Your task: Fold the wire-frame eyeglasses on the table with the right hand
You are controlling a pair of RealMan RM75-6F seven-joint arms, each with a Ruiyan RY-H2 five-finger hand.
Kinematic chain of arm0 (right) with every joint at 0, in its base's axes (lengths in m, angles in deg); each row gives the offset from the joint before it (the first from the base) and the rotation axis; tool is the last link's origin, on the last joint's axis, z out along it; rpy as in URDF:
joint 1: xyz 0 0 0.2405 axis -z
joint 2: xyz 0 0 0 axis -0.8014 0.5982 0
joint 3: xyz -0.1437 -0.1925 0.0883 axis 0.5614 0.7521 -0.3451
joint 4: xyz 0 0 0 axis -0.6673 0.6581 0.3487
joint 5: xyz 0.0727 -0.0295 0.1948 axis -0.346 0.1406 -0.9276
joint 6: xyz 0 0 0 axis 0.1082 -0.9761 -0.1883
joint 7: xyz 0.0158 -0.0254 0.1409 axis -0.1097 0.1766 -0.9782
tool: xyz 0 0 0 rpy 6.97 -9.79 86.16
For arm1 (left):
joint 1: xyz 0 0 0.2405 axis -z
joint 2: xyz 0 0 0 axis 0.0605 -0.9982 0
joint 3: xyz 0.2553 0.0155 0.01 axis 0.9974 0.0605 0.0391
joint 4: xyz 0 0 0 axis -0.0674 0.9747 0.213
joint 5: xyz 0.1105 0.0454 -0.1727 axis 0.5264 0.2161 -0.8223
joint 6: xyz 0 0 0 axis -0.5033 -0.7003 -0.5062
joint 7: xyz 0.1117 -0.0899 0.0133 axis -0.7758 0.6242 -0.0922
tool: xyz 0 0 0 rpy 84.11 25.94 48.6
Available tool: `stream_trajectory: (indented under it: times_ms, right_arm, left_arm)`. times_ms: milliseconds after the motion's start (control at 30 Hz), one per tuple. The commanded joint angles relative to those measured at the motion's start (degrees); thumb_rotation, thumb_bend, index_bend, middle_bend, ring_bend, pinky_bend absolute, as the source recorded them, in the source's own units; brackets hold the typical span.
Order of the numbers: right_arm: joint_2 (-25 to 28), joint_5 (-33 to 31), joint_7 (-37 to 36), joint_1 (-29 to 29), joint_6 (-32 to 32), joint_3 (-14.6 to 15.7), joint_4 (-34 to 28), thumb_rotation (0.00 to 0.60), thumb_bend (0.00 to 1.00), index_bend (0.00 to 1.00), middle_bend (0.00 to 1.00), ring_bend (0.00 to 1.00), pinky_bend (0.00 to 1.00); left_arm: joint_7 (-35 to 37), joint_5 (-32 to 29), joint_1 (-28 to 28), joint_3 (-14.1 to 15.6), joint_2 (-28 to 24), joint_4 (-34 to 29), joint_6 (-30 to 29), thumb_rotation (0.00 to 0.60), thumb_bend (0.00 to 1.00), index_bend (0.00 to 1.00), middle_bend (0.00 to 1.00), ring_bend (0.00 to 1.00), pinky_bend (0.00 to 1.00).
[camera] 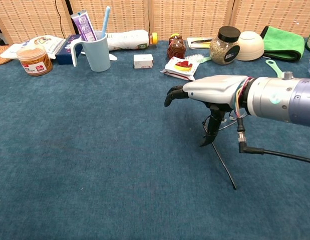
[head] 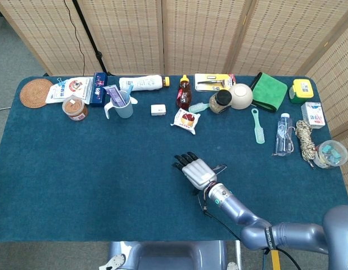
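The right hand [camera: 207,90] is seen stretched flat above the blue table [camera: 94,165], palm down, with the fingers [camera: 174,93] extended to the left and the thumb pointed down. The thumb tip is placed at the glasses [camera: 220,137], whose lenses are mostly hidden behind the hand. One thin temple arm is laid open on the cloth, running from the thumb tip toward the near edge. Beyond the hand, a snack packet [camera: 180,67] is seen, with a small white box [camera: 143,61] further left. A light blue cup [camera: 94,50] holding a toothbrush is set well left of the hand.
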Motion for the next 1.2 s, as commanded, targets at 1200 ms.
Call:
stream_trajectory:
  times_ms: [1200]
  right_arm:
    - [2.96,5.93,0.97,2.94,-0.45,3.84,9.21,0.6,0.02,0.34,0.06,0.0,0.0]
  left_arm:
    - [-1.69,0.34,0.48,-0.05,-0.01,-1.38,0.04,0.6,0.42,0.0,0.0,0.0,0.0]
